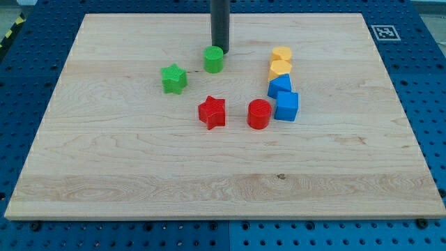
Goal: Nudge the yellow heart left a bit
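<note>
Standing on a wooden board (139,181), eight small coloured blocks cluster above its middle.
Nearest: red star (212,112), red cylinder (258,114), blue cube (286,107). Beyond: blue block (279,86), green star (173,79), yellow heart (280,68) at right, yellow block (281,54). My tip (221,53), a plain rod holding nothing, touches the green cylinder (213,60), well left of the heart.

The bench (139,174) is pale wood with visible grain, smooth and matt. The blocks look like matt plastic, for instance the yellow heart (280,68) and the red star (212,112). The rod above my tip (221,53) is dark and dull
</note>
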`<act>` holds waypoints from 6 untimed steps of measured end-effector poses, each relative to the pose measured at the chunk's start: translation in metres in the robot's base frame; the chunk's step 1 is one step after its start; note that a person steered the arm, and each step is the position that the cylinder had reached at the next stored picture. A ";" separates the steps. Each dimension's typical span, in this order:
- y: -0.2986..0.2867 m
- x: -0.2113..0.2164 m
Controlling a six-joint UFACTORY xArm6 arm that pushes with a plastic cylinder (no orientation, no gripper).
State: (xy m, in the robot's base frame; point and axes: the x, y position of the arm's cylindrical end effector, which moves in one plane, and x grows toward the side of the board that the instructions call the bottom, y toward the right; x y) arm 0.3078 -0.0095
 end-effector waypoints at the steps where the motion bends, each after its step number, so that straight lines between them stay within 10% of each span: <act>1: 0.002 0.000; 4: 0.187 -0.016; 6: 0.199 0.012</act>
State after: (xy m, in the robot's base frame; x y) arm 0.3201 0.1898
